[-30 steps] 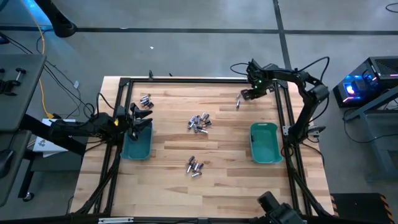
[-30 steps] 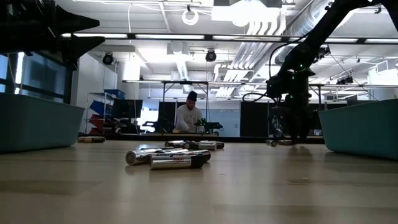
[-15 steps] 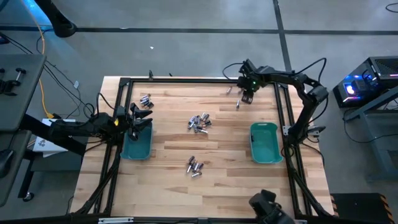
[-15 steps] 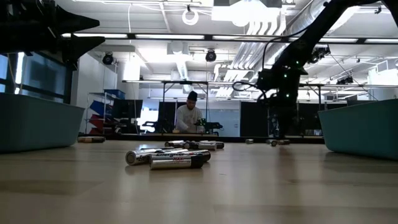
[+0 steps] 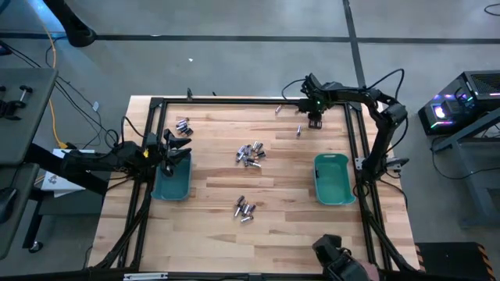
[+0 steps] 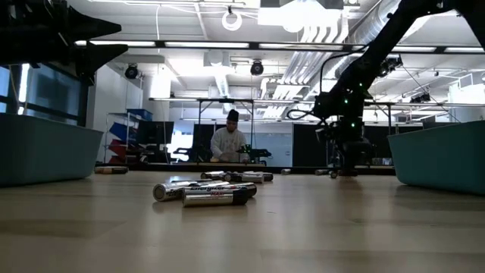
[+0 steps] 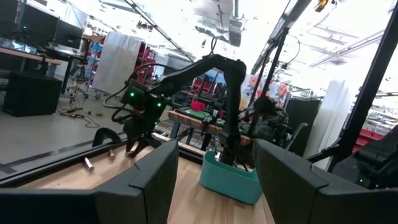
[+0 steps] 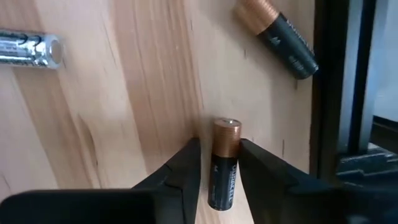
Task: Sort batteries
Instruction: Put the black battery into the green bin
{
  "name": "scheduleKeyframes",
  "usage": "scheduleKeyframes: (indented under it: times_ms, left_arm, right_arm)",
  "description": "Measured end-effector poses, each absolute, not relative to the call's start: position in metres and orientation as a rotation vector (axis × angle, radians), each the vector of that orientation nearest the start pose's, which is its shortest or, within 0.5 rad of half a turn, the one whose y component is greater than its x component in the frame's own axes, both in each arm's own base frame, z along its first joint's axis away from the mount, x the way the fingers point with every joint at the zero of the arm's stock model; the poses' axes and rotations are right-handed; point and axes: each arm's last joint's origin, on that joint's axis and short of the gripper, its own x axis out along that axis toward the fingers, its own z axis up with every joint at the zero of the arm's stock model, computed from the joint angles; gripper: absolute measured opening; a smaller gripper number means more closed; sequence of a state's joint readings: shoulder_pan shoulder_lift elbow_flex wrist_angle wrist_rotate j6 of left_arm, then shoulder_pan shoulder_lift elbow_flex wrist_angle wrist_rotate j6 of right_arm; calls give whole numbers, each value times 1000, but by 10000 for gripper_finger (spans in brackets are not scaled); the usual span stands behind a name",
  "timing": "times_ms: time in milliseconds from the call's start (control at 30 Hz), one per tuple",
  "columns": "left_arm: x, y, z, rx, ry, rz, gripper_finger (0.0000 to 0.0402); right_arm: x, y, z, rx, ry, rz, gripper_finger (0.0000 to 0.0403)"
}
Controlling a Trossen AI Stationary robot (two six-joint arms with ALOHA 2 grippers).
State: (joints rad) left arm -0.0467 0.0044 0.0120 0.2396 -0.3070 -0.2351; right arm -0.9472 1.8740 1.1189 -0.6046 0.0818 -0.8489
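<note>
At the far right corner of the tabletop (image 5: 219, 179), we record the right hand (image 8: 217, 165) low over the wood, its two fingers (image 8: 186, 168) closing on either side of a copper-topped cell (image 8: 224, 163): not yet grasping it.

Nearby: a second dark cell (image 8: 277, 38) just beside the frame rail, and a silver cell (image 8: 28, 48) well apart.

Other batteries: a centre cluster (image 5: 250, 154), a near group (image 5: 244, 209), a far-left group (image 5: 183, 126), two strays at (image 5: 298, 130) and (image 5: 277, 109).

Bins: left bin (image 5: 172, 178), right bin (image 5: 333, 179).

Left hand (image 7: 214, 180): released, fingers wide, waiting over the left bin.

Risks, as we judge them:
- the fingertips sit toward the cell's copper end, so it may pivot or slip on lifting;
- the rail is close, so a sideways swing may clip it or nudge the second dark cell;
- a carry to the wrong bin would mix types.

Change since a second ago: the right hand has moved from above the stray cell toward the far rail and narrowed its fingers; a stray has shifted towards the far edge; the left arm is unchanged.
</note>
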Motion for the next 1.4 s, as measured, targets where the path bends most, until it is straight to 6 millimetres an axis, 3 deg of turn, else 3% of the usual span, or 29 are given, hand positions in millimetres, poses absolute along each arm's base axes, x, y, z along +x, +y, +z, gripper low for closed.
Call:
scheduleKeyframes:
  times_ms: [267,333,500,633,733,900,1167,1267,1400]
  left_arm:
    - [93,4,190,-277,-279,228,202]
    - [93,4,190,-277,-280,229,202]
    - [93,4,190,-277,-280,228,202]
    - [93,4,190,-277,-279,228,202]
    - [93,4,190,-276,-279,228,202]
    - [93,4,190,-276,-279,228,202]
    - [93,4,190,-276,-279,229,202]
    - [93,4,190,-275,-279,229,202]
    - [93,4,190,-275,-279,229,202]
  right_arm:
    - [196,-276,137,28,1486,-240,42]
    - [195,-275,137,89,1489,-274,20]
    - [196,-271,140,323,1439,-444,20]
    - [193,-261,154,573,1357,-560,20]
    - [188,-249,180,738,1274,-594,20]
    - [182,-213,221,893,1242,-599,20]
    - [173,-128,286,1083,1170,-568,20]
    - [170,-95,302,1130,1152,-556,20]
    - [162,-57,299,1230,1168,-579,20]
